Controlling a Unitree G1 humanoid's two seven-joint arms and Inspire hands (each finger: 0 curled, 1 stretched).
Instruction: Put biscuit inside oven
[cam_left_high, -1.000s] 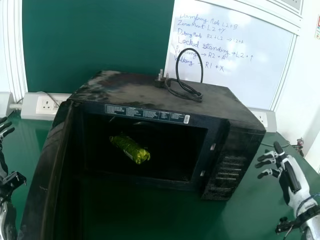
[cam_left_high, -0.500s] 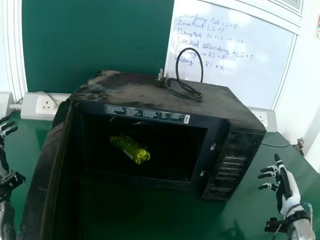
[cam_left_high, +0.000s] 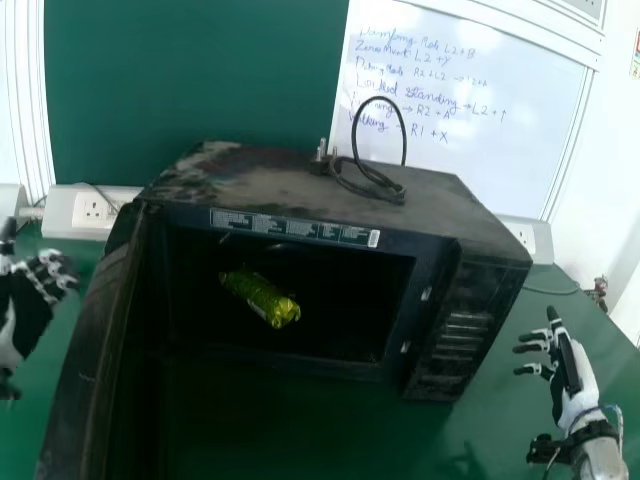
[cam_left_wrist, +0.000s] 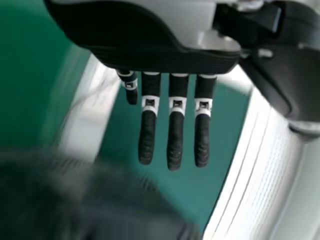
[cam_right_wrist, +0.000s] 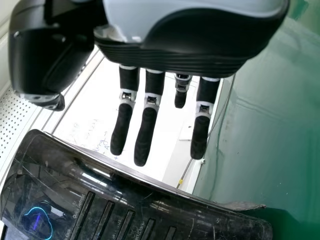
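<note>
we see the shiny green cylindrical biscuit packet (cam_left_high: 262, 298) inside the black box-shaped oven (cam_left_high: 300, 185), seemingly on its dark floor, well apart from our left hand (cam_left_high: 30, 308) and right hand (cam_left_high: 574, 385), whose fingers are straight and slightly spread.

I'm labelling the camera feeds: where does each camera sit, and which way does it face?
Head view: on the robot's head, looking forward and down at the open oven and the biscuit packet inside; left hand and right hand show at the sides.
Left wrist view: at the left wrist, looking along that hand's straight fingers toward green and white surfaces.
Right wrist view: at the right wrist, looking past that hand's fingers over the oven's control panel toward the whiteboard.
Shared by head and right wrist views: oven, whiteboard, right hand.
</note>
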